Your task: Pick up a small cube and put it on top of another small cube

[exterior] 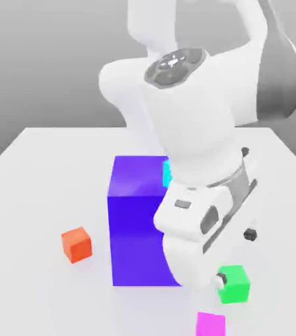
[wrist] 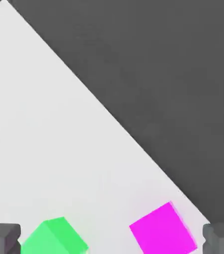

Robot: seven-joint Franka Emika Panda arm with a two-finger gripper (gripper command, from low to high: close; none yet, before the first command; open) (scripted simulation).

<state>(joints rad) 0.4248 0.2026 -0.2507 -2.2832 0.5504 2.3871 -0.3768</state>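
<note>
A: Inventory, left to right from my gripper [wrist: 112, 239]. What is on the table [exterior: 39, 170]?

B: Item one: orange cube [exterior: 77, 245], well off to the exterior view's left of my hand, not part of the job. Item two: big blue block [exterior: 136, 220], standing just behind my wrist, with a cyan cube [exterior: 167, 172] showing at its top edge. Item three: green cube [wrist: 54, 237], near my one fingertip [wrist: 2, 238]. Item four: pink cube [wrist: 164, 230], near the other fingertip, resting on the table close to its edge.

A: Gripper condition?

B: Released, fingers spread wide, nothing between them but bare table and parts of both cubes. I hover above them, touching neither.

A: Step in hand?

B: Approach to the pink cube, by my judgement. It is apart from the green cube, but both sit within my span, so I should shift toward the pink one until it alone lies centred between the fingers. Its faces look turned relative to my fingers; I would roll the wrist to meet two flat sides squarely, then descend straight.

A: Hazards?

B: Nudging the green cube, or pushing the pink one off the edge.
</note>
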